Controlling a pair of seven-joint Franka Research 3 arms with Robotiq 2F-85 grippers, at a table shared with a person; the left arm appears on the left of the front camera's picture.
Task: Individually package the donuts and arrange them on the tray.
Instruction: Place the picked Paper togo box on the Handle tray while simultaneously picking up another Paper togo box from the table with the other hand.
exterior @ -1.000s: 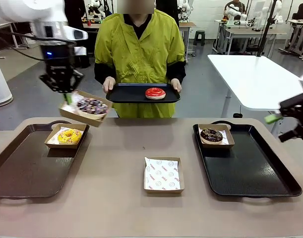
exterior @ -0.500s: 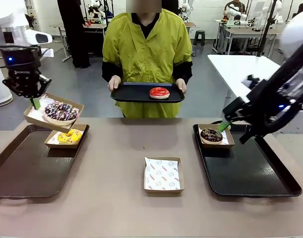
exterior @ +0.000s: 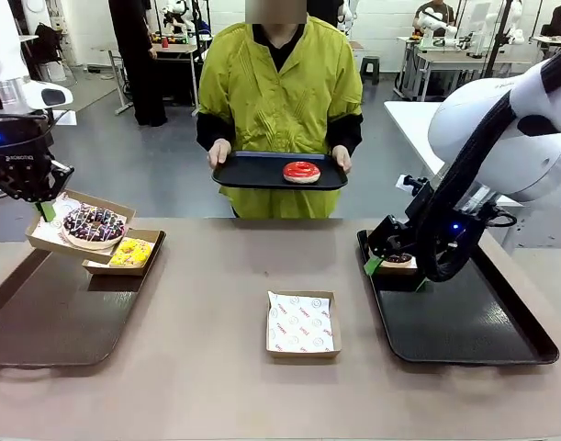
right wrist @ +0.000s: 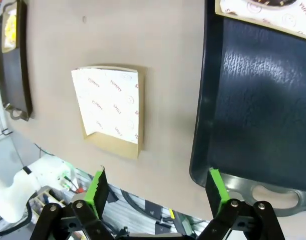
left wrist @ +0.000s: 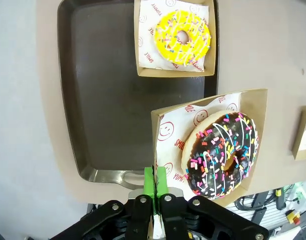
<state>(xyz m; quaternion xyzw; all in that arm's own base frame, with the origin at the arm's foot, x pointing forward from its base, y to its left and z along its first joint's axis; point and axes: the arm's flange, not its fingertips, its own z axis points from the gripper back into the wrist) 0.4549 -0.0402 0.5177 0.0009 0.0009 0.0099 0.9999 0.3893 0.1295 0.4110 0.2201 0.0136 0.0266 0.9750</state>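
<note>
Left wrist view: a box edge is clamped by the left gripper. The sprinkled chocolate donut is carried just right of the fingers, near the yellow donut. The right gripper is spread wide over a dark tray.

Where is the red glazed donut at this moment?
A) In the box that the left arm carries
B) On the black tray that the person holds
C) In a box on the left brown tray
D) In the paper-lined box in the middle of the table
B: the red donut lies bare on the black tray held by the person beyond the table.
</note>
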